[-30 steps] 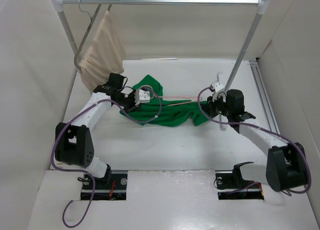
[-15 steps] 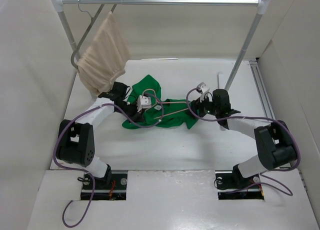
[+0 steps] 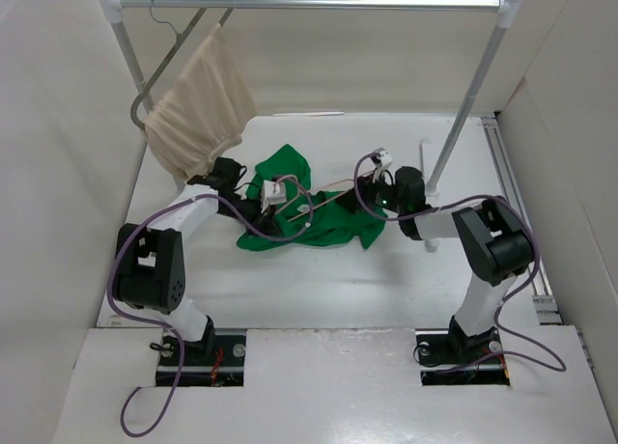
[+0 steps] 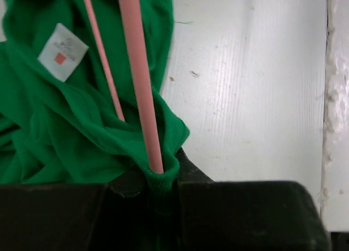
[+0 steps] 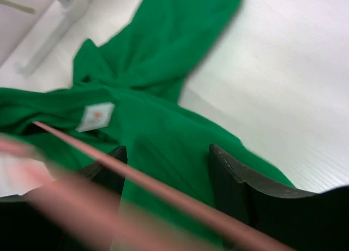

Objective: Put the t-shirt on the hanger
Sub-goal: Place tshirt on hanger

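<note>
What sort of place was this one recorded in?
Probably a lab robot cell staged as a laundry corner: a white tabletop boxed in by plain beige panels, a silver clothes rail with white corner joints carrying a beige cloth on a grey metal hanger, and a bright green t-shirt on the table.

Lighting even, diffuse, from above; shadows faint. Overhead view sharp. Right wrist view blurred: the hanger [image 5: 163, 193] smears across the right gripper [image 5: 166, 153]. Left wrist view crisp; table [image 4: 245, 98] ahead of the left gripper [image 4: 161, 180] glary.

t-shirt [image 3: 328, 234]: bright green | hanger [image 4: 139, 82]: pale pink | cloth [image 3: 198, 116]: beige
</note>
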